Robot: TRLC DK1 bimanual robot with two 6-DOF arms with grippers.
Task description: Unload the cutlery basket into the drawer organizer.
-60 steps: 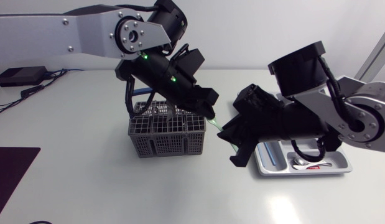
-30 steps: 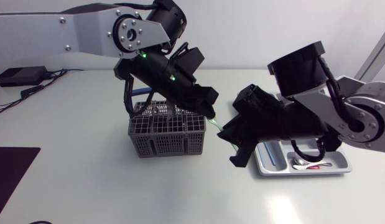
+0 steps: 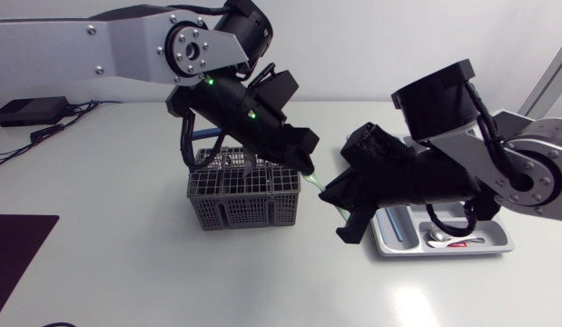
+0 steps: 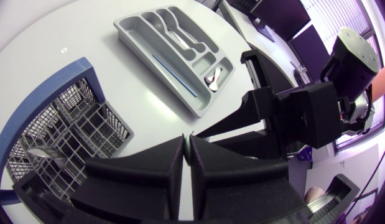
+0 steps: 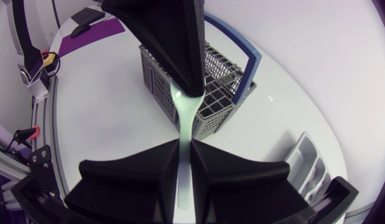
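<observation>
Basket (image 3: 242, 195) left, organizer (image 3: 504, 240) right w/ spoon (image 3: 441, 240) inside — utensil (image 3: 318, 185) btw. them.

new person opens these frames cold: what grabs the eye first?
The two arms meeting mid-table: the left gripper and the right gripper both clamp one pale green utensil, in the air between the basket and the organizer. Next, the organizer under the right arm, with a spoon lying in it.
</observation>
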